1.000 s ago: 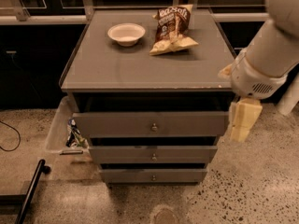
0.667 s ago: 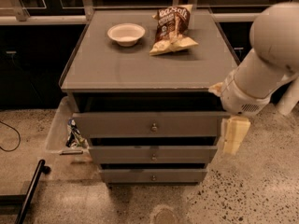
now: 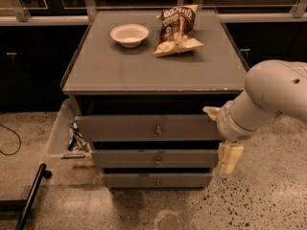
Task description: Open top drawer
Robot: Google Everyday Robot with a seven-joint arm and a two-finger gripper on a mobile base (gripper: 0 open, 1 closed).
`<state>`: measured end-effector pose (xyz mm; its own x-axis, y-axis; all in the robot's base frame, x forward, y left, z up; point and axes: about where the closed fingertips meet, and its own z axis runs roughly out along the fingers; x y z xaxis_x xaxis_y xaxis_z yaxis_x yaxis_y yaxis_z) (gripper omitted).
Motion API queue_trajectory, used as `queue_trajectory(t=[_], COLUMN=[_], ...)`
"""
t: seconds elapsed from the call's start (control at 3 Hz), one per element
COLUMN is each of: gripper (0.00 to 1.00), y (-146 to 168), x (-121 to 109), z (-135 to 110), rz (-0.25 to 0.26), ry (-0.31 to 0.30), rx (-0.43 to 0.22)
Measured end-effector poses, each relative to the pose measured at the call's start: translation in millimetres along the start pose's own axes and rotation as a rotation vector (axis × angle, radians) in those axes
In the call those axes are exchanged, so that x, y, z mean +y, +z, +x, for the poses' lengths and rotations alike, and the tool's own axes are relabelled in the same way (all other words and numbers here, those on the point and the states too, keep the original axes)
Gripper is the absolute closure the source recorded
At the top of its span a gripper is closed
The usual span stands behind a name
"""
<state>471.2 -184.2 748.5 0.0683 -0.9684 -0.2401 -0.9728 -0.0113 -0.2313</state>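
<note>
The top drawer is the widest of three grey drawers in the cabinet, with a flat front and a small round metal knob at its centre. A dark gap shows between its front and the cabinet top. My gripper hangs from the white arm just off the right end of the drawer fronts, level with the middle drawer. It is to the right of and below the top drawer's knob and holds nothing that I can see.
A white bowl and a chip bag lie on the cabinet top. A clear bin with litter stands at the cabinet's left. A black bar lies on the speckled floor at the lower left. The bottom drawer is narrowest.
My arm and gripper have moved left and down, from beside the cabinet's right corner to the right end of the drawer fronts. The drawers have not moved.
</note>
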Motion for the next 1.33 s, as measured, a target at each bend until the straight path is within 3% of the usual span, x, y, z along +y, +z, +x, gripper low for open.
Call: queue_trajectory(t=[0.33, 0.67, 1.0, 1.33], gripper=[0.00, 0.00, 0.00, 0.00], y=[0.2, 19.9, 48.0, 71.2], x=[0.1, 2.1, 1.7, -8.4], z=[0.0, 3.1, 13.8, 22.3], rz=[0.000, -0.010, 0.014, 0.113], ry=[0.000, -0.001, -0.014, -0.052], rx=[0.000, 0.002, -0.001, -0.014])
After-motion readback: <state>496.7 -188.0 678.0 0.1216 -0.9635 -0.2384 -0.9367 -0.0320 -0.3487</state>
